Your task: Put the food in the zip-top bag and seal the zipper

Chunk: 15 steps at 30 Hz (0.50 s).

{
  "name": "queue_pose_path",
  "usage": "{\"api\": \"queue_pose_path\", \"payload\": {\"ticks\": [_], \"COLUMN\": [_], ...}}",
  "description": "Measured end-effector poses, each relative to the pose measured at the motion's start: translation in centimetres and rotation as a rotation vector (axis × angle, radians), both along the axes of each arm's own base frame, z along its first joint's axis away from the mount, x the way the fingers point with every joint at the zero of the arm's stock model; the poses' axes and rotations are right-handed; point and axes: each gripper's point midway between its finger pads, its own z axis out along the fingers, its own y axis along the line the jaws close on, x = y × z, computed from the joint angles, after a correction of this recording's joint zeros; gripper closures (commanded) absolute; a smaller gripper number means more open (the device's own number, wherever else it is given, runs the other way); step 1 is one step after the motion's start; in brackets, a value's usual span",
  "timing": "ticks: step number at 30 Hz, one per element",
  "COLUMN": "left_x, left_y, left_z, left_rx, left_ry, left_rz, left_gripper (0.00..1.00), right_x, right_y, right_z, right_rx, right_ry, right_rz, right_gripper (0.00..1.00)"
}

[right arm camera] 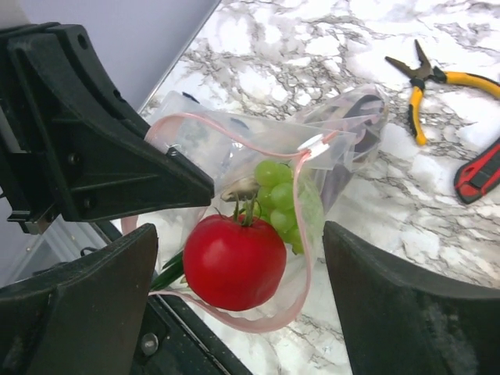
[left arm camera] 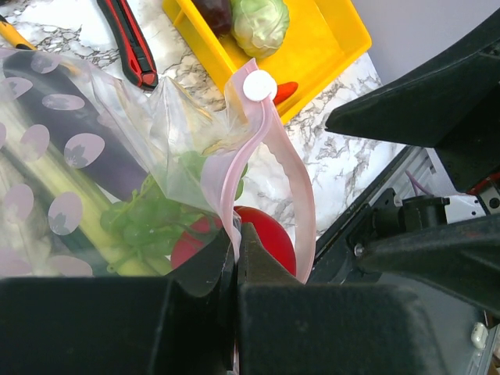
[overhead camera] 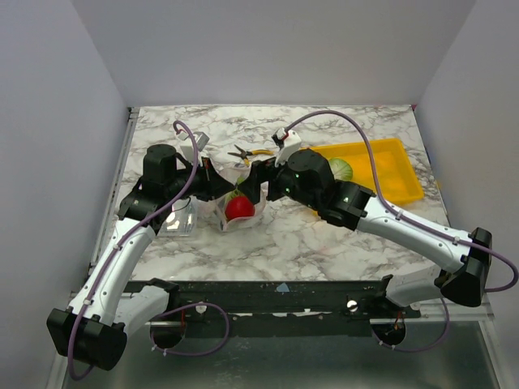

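Note:
The clear zip-top bag (overhead camera: 225,207) hangs between my two grippers with its mouth open. My left gripper (left arm camera: 236,231) is shut on the pink zipper strip (left arm camera: 266,148) at one edge of the mouth; it also shows in the top view (overhead camera: 211,186). My right gripper (right arm camera: 238,234) is open, its fingers (right arm camera: 78,305) on either side of a red tomato (right arm camera: 234,262) that sits in the bag mouth. Green grapes (right arm camera: 281,195) and a purple eggplant (left arm camera: 86,148) lie inside the bag. A leafy cabbage (left arm camera: 260,23), a maroon piece (left arm camera: 212,12) and a red chili (left arm camera: 285,91) remain in the yellow tray (left arm camera: 328,47).
The yellow tray (overhead camera: 389,166) stands at the back right. Yellow-handled pliers (right arm camera: 437,78) and a red-and-black utility knife (left arm camera: 129,39) lie on the marble behind the bag. A rigid clear box (overhead camera: 180,217) sits under my left arm. The table's near edge is some way in front of the bag.

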Motion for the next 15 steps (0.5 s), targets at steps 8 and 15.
{"api": "queue_pose_path", "payload": {"ticks": [8, 15], "left_x": [0.0, 0.0], "left_y": [0.0, 0.0], "left_z": [0.0, 0.0], "left_rx": [0.001, 0.001], "left_ry": [0.002, 0.002], "left_rz": [0.0, 0.0], "left_gripper": [1.0, 1.0], "right_x": [0.3, -0.6], "right_y": [-2.4, -3.5], "right_z": [-1.2, -5.6], "right_rx": [-0.009, -0.057], "right_ry": [0.065, 0.16], "right_rz": [-0.071, -0.088], "right_gripper": [0.31, 0.52]}}
